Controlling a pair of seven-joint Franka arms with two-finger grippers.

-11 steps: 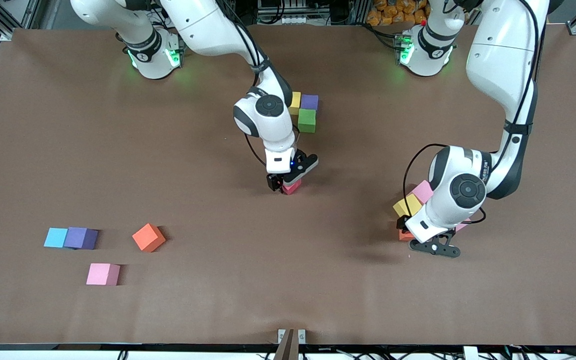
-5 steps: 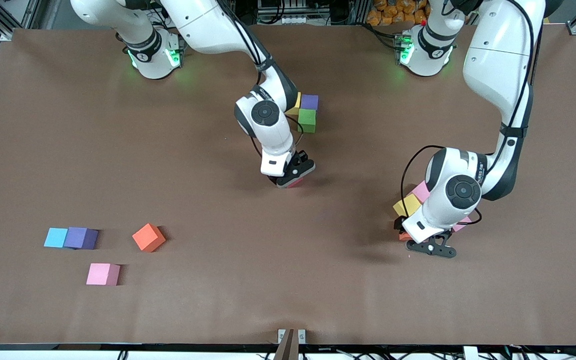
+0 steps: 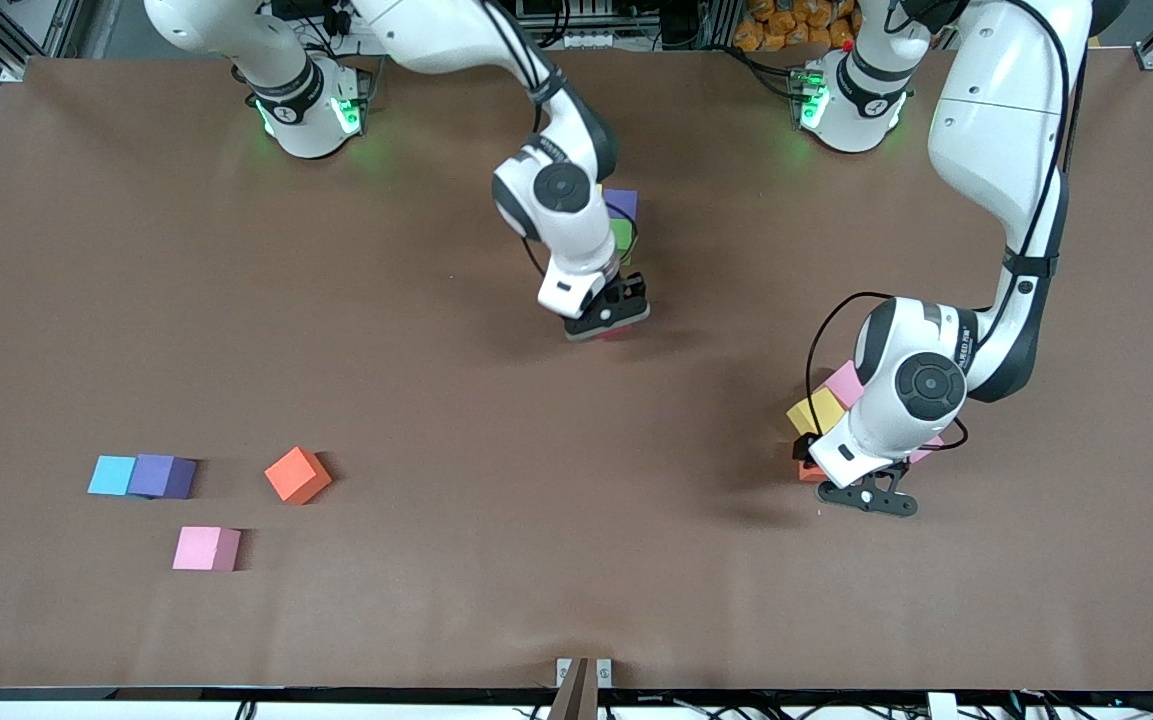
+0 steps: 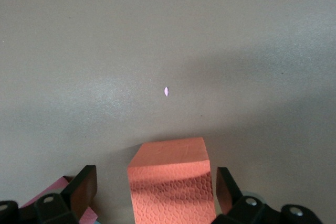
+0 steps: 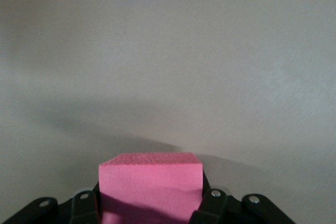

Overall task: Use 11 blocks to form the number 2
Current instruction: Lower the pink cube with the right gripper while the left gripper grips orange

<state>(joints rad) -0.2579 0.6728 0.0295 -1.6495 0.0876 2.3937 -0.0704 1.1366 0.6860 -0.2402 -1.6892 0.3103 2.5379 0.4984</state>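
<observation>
Right gripper (image 3: 608, 325) clenched on hot-pink block (image 5: 151, 187), block pinched between fingers, above table (image 3: 436, 330) just beside green block (image 3: 624, 236) and purple block (image 3: 622, 203). Left gripper (image 4: 152, 192) released, jaws wide, straddling orange block (image 4: 170, 179) without touching; yellow block (image 3: 814, 411) close beside.

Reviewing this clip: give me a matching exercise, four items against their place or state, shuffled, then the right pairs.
Items:
1. right tool
2. left tool
3. light blue block
4. green block

States:
A. touching a purple block, toward the right arm's end
B. open around an orange block
C. beside the purple block near the bases
D. shut on a pink-red block

Pairs: 1-D, 2-B, 3-A, 4-C
</observation>
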